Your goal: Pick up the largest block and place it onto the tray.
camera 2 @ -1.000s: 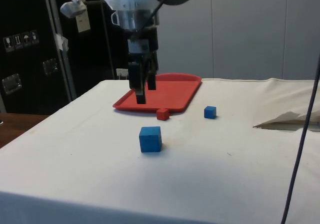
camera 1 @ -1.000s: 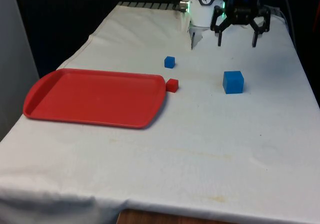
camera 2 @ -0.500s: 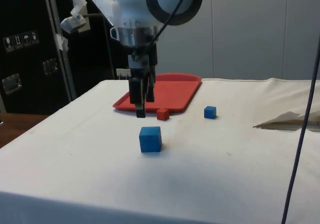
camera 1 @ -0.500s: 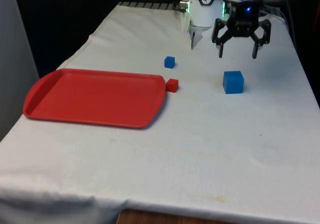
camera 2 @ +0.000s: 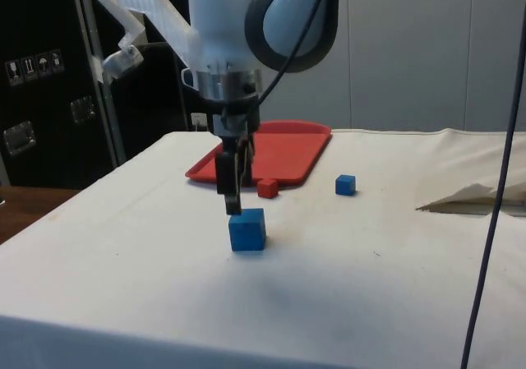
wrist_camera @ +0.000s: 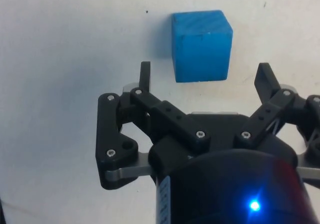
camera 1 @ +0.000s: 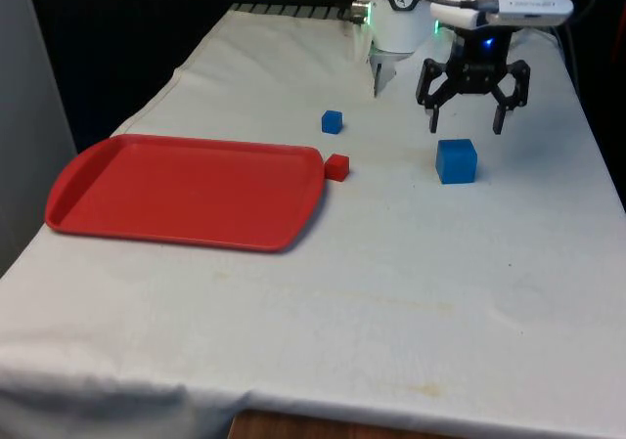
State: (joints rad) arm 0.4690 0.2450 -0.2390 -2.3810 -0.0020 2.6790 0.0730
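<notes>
Presently the hand (camera 1: pixel 467 126), fingers spread wide, is hovering just above the large blue block (camera 1: pixel 456 160), needing centring over it before descending squarely.

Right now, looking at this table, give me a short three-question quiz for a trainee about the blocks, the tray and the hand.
1. True or false: the large blue block lies on the red tray.
2. How many blocks are on the cloth? A) two B) three C) four
3. Fill in: the hand is ____ and hovers by the large blue block.

Key: 1 false; it sits on the cloth, apart from the tray. 2 B: large blue, small blue block, small red block. 3 open.
</notes>
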